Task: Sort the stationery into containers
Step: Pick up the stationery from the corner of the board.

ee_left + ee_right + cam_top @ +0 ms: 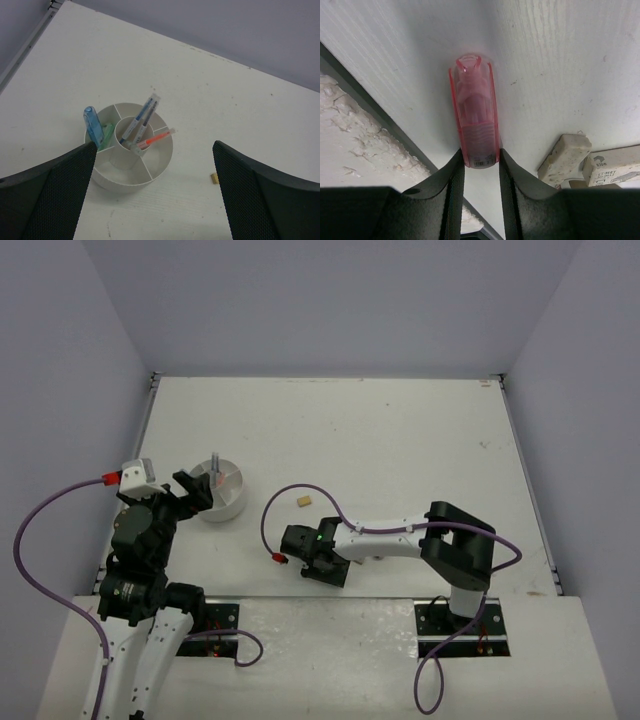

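We're looking at 2 arms, left arm and right arm, both white tubes with chunky black joints. Purple cables loop off each one, ending in little red connectors. Up close the fingers are black with a fine mesh texture.

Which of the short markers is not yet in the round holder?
The pink marker, lying on the table between the fingers of the right gripper. The blue marker and the green marker already sit in the white holder.

Right fingers pinching pink marker; left fingers spread wide, held aloft.
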Controlling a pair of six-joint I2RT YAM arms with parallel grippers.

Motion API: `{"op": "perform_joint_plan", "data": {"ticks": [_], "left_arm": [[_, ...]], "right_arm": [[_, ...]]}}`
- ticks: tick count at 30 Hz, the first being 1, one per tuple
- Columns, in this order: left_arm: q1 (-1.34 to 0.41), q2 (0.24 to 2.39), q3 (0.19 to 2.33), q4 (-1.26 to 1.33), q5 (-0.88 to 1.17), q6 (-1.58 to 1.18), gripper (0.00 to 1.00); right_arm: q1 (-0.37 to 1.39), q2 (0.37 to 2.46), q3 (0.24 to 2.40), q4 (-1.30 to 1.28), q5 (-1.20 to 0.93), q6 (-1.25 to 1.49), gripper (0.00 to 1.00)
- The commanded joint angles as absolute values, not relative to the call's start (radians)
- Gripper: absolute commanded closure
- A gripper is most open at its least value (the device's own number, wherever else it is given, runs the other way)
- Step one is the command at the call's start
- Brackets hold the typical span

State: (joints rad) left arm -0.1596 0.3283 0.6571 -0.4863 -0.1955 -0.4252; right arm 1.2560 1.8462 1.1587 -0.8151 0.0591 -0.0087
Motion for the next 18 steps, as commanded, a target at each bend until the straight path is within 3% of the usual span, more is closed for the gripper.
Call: {"op": "perform_joint_plan", "data": {"ticks": [1,2,4,7,13,15,18], "left_arm": [[-0.166,0.329,0.654,-0.453,-0.178,-0.391,0.00],[-0.166,0.328,0.653,-0.453,-0.178,-0.391,0.00],[-0.167,0.330,0.655,-0.453,-0.175,-0.391,0.00],[-0.169,0.339,0.655,-0.451,-0.170,-0.390,0.00],[-0.169,0.340,0.657,-0.451,-0.167,-0.388,0.00],[-0.170,0.339,0.657,-0.451,-0.167,-0.390,0.00],[-0.175,0.333,0.660,-0.451,-0.153,-0.388,0.00]], "right_arm": [[1.262,1.862,1.146,-0.705,0.051,0.040,0.82],[1.261,1.866,1.152,-0.702,0.051,0.047,0.77],[1.262,1.876,1.163,-0.693,0.058,0.055,0.56],[1.262,1.897,1.176,-0.688,0.054,0.050,0.42],[1.262,1.914,1.206,-0.697,-0.002,0.012,0.50],[1.262,1.914,1.209,-0.705,-0.026,0.008,0.58],[1.262,1.900,1.201,-0.712,-0.023,0.018,0.82]]}}
